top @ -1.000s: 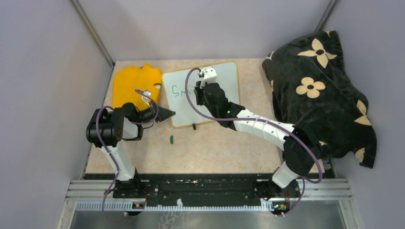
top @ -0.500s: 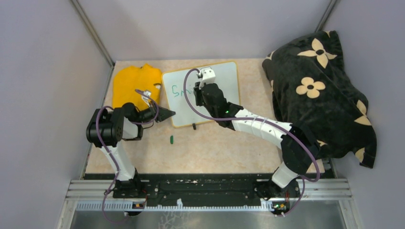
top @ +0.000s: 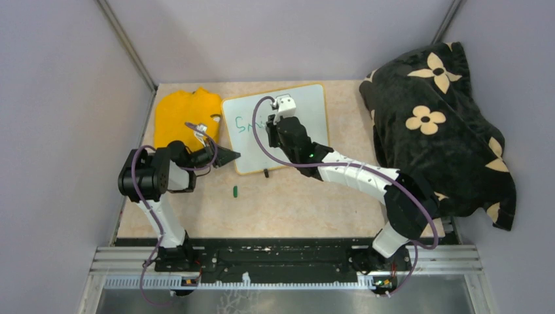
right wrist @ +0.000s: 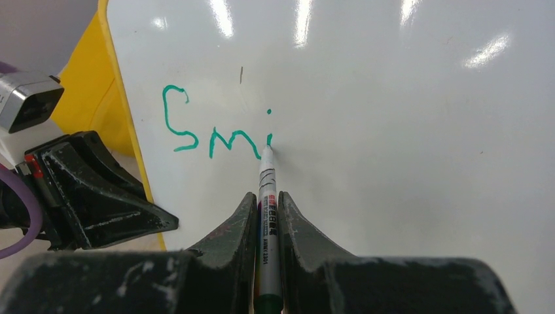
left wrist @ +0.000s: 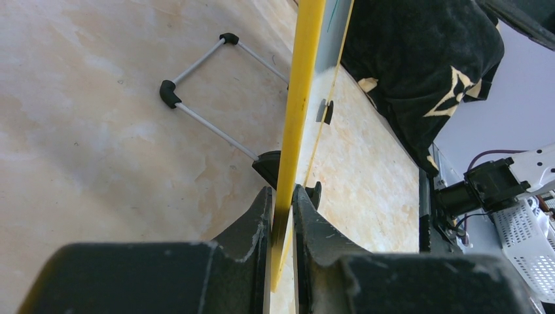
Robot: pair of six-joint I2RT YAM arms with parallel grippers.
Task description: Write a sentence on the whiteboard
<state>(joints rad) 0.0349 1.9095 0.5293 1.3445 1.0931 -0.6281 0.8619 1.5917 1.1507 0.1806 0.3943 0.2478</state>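
The whiteboard [top: 307,108] lies tilted on the table at the back centre, and its glossy face [right wrist: 393,131] fills the right wrist view. The sentence [right wrist: 216,131] reads "Smi" in green at the board's left side [top: 247,124]. My right gripper [right wrist: 266,199] is shut on a white marker [right wrist: 267,183], whose tip touches the board at the foot of the "i". My left gripper [top: 231,156] is shut on the board's left edge; in its wrist view the yellow frame [left wrist: 304,78] runs between the closed fingers [left wrist: 281,196].
A folded yellow cloth [top: 183,111] lies left of the board. A black flowered blanket [top: 438,124] heaps over the right side. A small green cap [top: 234,191] rests on the table in front of the board. A wire stand with black feet [left wrist: 209,127] sticks out behind the board.
The right gripper has moved slightly down while the marker tip stays on the board by the "i". The left arm has not moved.
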